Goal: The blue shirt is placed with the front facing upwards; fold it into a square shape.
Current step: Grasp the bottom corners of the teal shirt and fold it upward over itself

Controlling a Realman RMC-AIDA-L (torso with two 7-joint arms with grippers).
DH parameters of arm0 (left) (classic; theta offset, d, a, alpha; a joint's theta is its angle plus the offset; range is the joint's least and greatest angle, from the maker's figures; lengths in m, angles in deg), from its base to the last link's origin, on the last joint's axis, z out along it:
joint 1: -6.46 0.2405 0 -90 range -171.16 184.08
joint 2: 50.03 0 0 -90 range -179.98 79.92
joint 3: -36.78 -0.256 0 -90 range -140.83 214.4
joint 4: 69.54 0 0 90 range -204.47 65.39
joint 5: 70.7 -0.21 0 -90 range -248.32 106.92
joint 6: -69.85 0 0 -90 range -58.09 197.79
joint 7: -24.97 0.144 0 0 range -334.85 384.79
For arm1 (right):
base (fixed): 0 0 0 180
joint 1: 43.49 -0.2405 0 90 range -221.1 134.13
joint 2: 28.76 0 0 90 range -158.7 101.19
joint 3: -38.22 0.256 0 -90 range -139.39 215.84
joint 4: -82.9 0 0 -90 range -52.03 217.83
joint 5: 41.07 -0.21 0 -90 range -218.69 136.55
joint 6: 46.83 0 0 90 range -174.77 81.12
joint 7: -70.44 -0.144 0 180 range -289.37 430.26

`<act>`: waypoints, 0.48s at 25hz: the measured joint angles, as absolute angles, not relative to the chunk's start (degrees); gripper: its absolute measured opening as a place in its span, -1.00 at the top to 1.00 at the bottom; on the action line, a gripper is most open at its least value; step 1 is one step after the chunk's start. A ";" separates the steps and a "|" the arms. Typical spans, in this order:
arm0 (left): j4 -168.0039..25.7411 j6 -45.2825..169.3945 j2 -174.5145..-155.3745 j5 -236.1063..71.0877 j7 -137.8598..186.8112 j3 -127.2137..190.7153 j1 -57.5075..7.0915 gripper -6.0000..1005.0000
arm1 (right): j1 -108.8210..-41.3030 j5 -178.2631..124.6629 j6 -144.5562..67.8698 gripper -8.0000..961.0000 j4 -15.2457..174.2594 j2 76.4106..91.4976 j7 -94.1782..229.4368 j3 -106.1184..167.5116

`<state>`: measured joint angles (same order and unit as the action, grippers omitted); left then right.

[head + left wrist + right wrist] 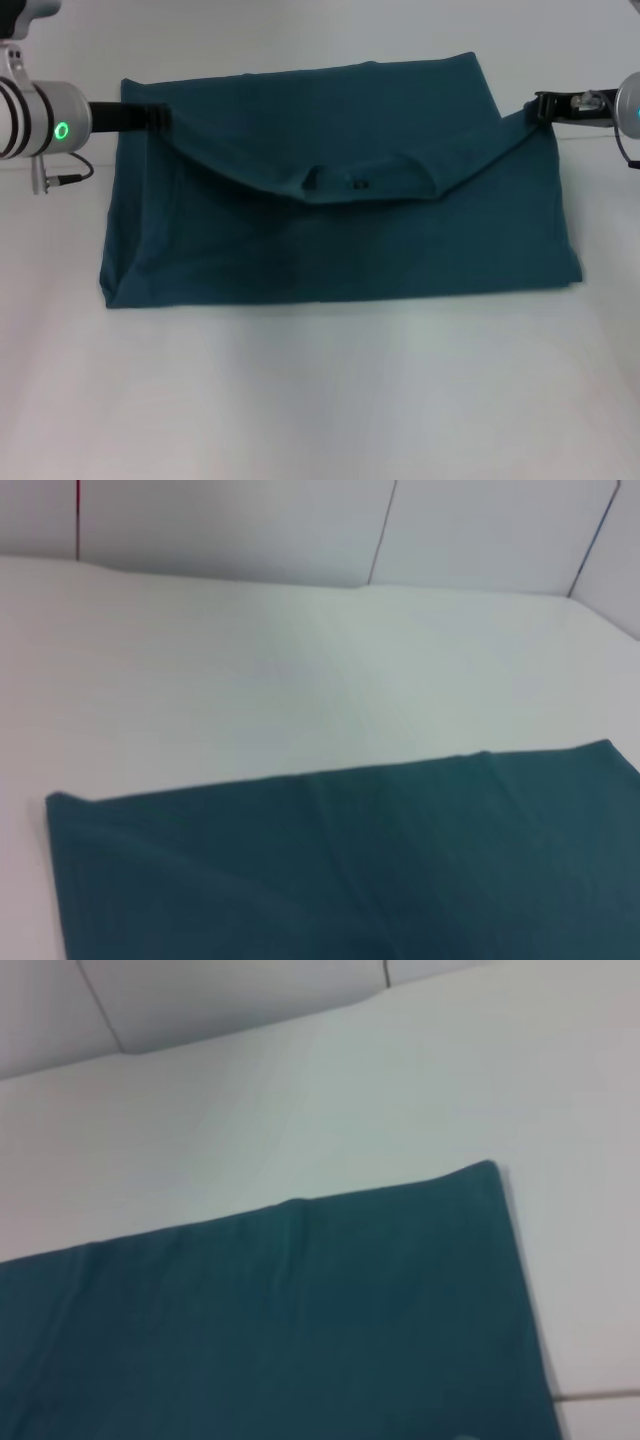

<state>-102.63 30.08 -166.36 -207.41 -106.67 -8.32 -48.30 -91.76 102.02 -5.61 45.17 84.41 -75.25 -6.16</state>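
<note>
blue shirt (340,230) matt soft cloth, table (320,400) smooth matt white

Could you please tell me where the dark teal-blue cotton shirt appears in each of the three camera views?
Head view: the dark teal-blue cotton shirt lies folded across the middle of the white table, between the two grippers.
Left wrist view: the shirt fills the lower part of the picture.
Right wrist view: the shirt fills the lower left part.
Shared landmark: the shirt's straight far edge against the white table.
</note>
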 joint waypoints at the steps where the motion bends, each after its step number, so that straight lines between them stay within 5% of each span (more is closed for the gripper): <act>1: -102.08 30.58 -166.33 -207.41 -106.63 -8.32 -48.77 0.92 | -91.89 102.04 -5.79 0.83 45.20 84.36 -75.16 -6.16; 12: -100.57 32.95 -166.17 -207.40 -106.45 -9.10 -49.88 0.92 | -96.38 109.66 -9.89 0.81 48.65 84.52 -75.35 -7.00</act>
